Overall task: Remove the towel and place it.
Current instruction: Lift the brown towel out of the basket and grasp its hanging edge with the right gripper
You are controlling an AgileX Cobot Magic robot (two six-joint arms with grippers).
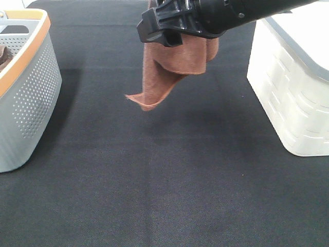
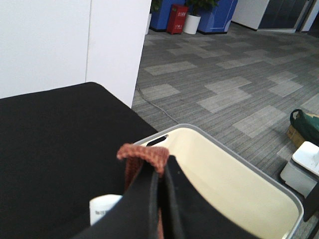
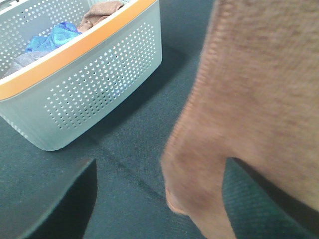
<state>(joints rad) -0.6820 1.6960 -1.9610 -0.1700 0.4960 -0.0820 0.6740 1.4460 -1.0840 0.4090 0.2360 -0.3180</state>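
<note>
Exterior high view: the dark counter (image 1: pixel 169 180) fills the middle and bottom of the frame, with a white bin (image 1: pixel 288 103) at the right edge and a grey perforated basket (image 1: pixel 31 98), orange-rimmed, at the left edge. Between them, at top centre, the towel (image 1: pixel 164 72) hangs clear of the counter. It is rust-brown and folded, with one corner pointing lower left. A black arm (image 1: pixel 247 10) slants in from the upper right above it. Left wrist view: the left tool (image 2: pixel 159 172) is clamped on a towel fold. Right wrist view: the right tool (image 3: pixel 160 160) has its fingers wide apart, and the towel hangs before them.
</note>
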